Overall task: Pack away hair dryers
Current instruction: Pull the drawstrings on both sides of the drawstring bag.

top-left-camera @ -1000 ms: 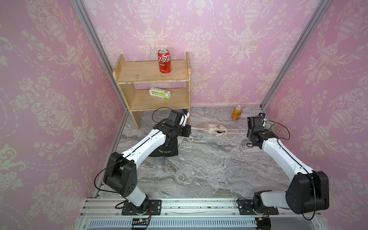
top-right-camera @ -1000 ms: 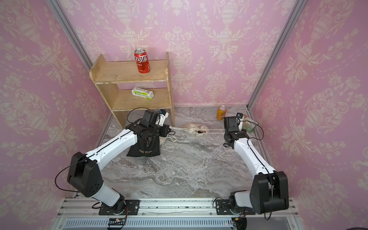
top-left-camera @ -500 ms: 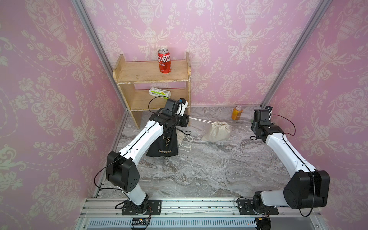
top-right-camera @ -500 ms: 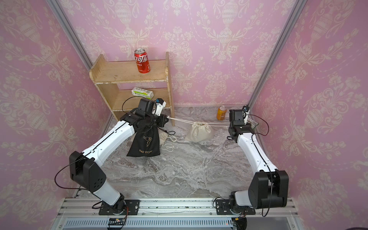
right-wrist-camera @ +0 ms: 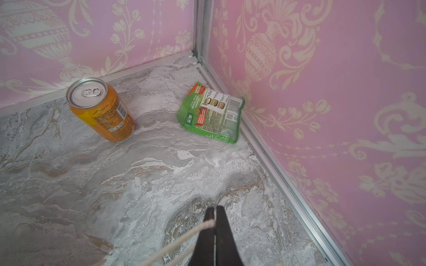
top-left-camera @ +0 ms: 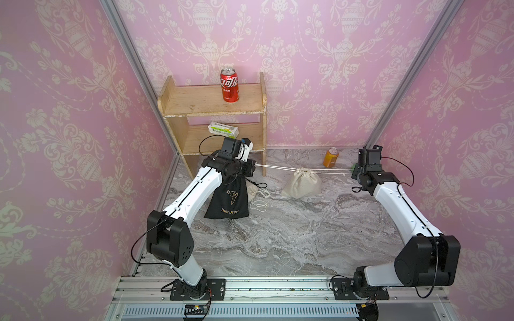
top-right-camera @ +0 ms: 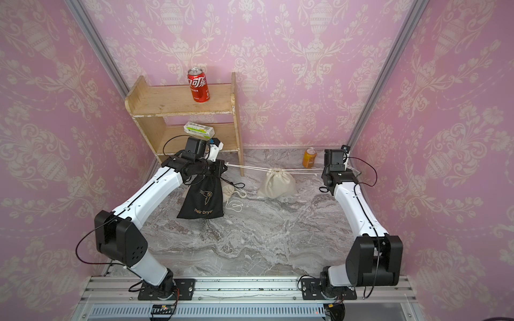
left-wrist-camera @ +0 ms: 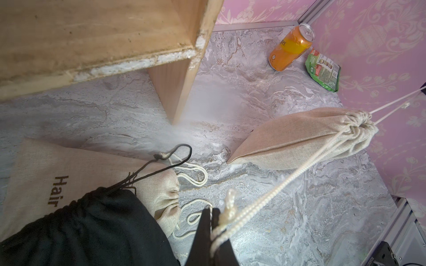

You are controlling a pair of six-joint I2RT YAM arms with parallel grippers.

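Since the earlier frames the two arms have drawn apart: the left gripper (top-left-camera: pixel 253 166) has backed toward the shelf (top-left-camera: pixel 194 101) and the right gripper (top-left-camera: pixel 353 173) toward the right-hand wall. The beige pouch (top-left-camera: pixel 301 184), slumped and loose-mouthed a second ago, now sits propped up at centre frame with its neck gathered.

The marbled bench (top-left-camera: pixel 278 241) fills the lower half of both top views, and the shelf stands at upper left of centre. A black pouch (top-left-camera: pixel 229 198) lies under the left wrist, overlapping a second beige pouch (left-wrist-camera: pixel 46 175). No hair dryers show in any view. The propped pouch bulges, so one is judged to be inside it; the contents of the other pouches cannot be told.

The white drawstring (top-left-camera: pixel 278 168) runs taut and nearly level from each gripper to the puckered neck. Both grippers are pressed together and pinching it. The left wrist view shows the knotted end at the closed tips (left-wrist-camera: pixel 212 211); the right wrist view shows the cord entering them (right-wrist-camera: pixel 215 208).

To finish the cinch well, the pull should stay equal, opposite and in line with the cord, so the pouch neither drags nor lifts. Little travel remains before the shelf post and the wall. The tension should be eased before release, clear of the orange can (top-left-camera: pixel 330 157) and green packet (right-wrist-camera: pixel 212 112).
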